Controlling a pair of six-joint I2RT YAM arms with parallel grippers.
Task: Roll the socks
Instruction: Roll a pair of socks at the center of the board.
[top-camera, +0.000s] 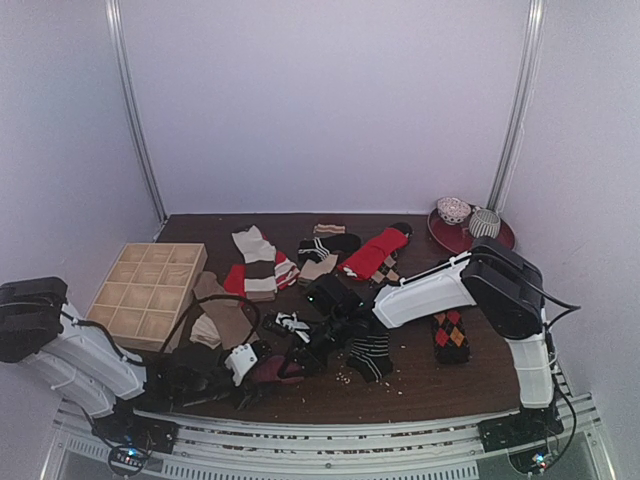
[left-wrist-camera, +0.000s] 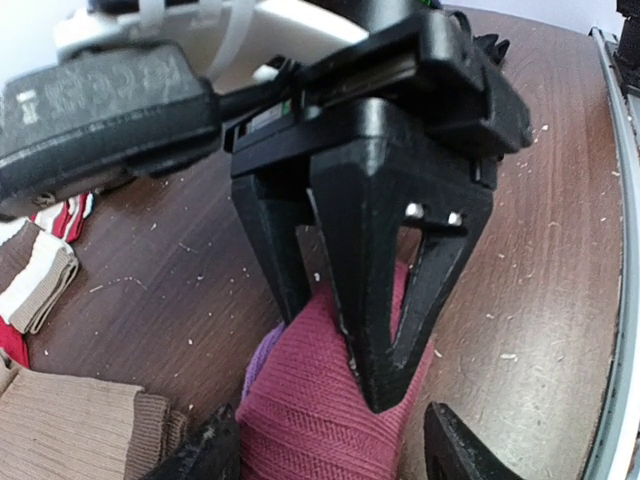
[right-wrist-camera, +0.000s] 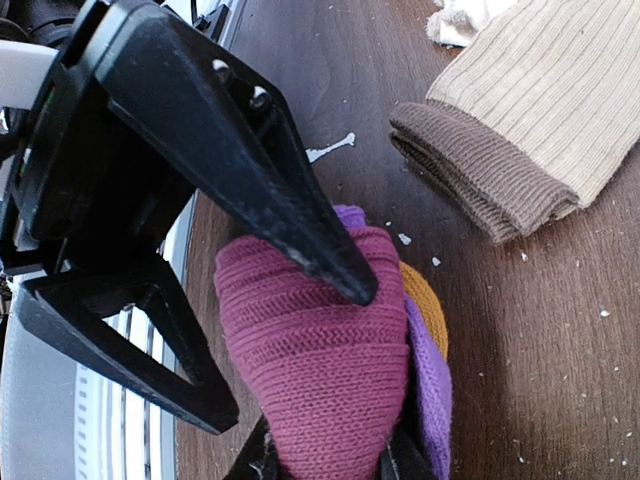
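A magenta-purple sock (right-wrist-camera: 320, 370) with an orange toe (right-wrist-camera: 428, 312) lies bunched near the table's front edge; it also shows in the top view (top-camera: 274, 372) and the left wrist view (left-wrist-camera: 320, 420). My right gripper (right-wrist-camera: 325, 465) is shut on it, also seen from above (top-camera: 293, 360). My left gripper (left-wrist-camera: 330, 450) is open and straddles the same sock, one finger lying on the roll, and shows in the top view (top-camera: 250, 372). Other socks lie behind: black-and-white striped (top-camera: 370, 355), argyle (top-camera: 450, 335), red (top-camera: 375, 252), tan (top-camera: 225, 315), cream-striped (top-camera: 255, 262).
A wooden compartment box (top-camera: 148, 293) stands at the left. A red plate (top-camera: 445, 235) with two rolled socks sits at the back right. A tan sock with a brown cuff (right-wrist-camera: 520, 110) lies close behind the grippers. The metal rail (top-camera: 330, 435) runs along the near edge.
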